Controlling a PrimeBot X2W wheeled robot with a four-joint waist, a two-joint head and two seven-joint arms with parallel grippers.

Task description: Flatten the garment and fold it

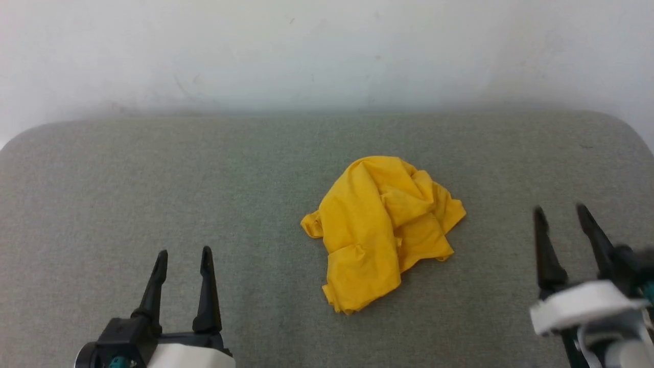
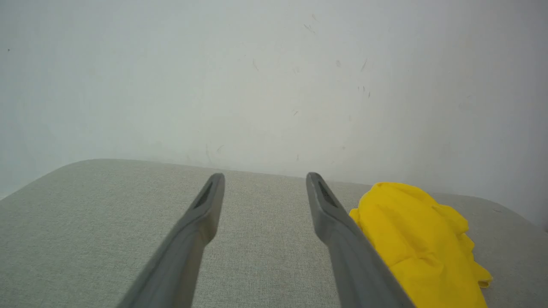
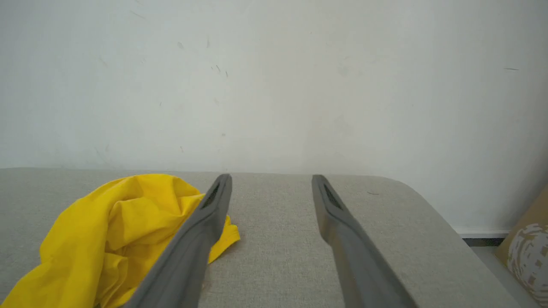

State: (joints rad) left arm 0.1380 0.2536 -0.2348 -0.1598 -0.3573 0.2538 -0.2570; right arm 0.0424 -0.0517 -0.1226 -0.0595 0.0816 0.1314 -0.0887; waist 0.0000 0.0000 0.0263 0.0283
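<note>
The garment [image 1: 383, 227] is a bright yellow T-shirt lying crumpled in a heap near the middle of the grey padded table [image 1: 153, 174]. Its print is hidden in the folds. My left gripper [image 1: 184, 255] hovers open at the lower left, well apart from the cloth. My right gripper [image 1: 561, 210] is open at the right, also clear of it. In the left wrist view the garment [image 2: 419, 244] lies to the right of the open left gripper [image 2: 265, 176]. In the right wrist view the garment [image 3: 115, 235] lies left of the open right gripper [image 3: 272, 177], partly behind one finger.
A white wall [image 1: 327, 51] rises just behind the table's far edge. The table's rounded right corner [image 3: 411, 192] drops off to the floor, where a brown box [image 3: 528, 252] stands by the wall.
</note>
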